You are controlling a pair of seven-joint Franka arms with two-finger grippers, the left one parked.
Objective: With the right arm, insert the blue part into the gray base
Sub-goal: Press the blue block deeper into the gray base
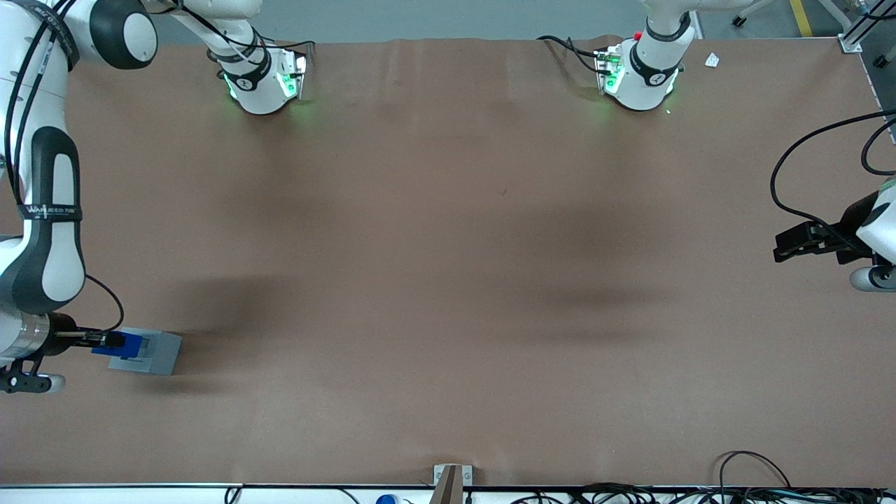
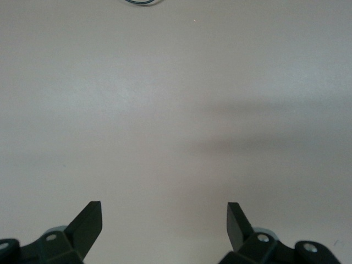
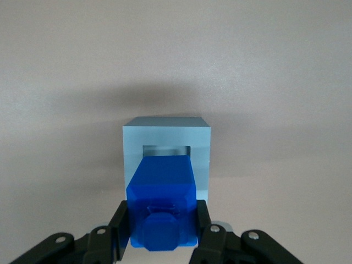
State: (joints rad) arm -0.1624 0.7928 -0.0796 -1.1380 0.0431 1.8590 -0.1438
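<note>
The gray base rests on the brown table at the working arm's end, close to the front camera. The blue part hangs over the base's top, clamped between the fingers of my right gripper, which is shut on it. In the right wrist view the blue part is squeezed between the two black fingers, its lower end pointing at the square recess of the gray base just below; part of the recess is hidden by the part. My right gripper is directly above the base.
The brown table stretches wide around the base. Two arm bases stand farthest from the front camera. Cables and a small bracket lie along the table's nearest edge.
</note>
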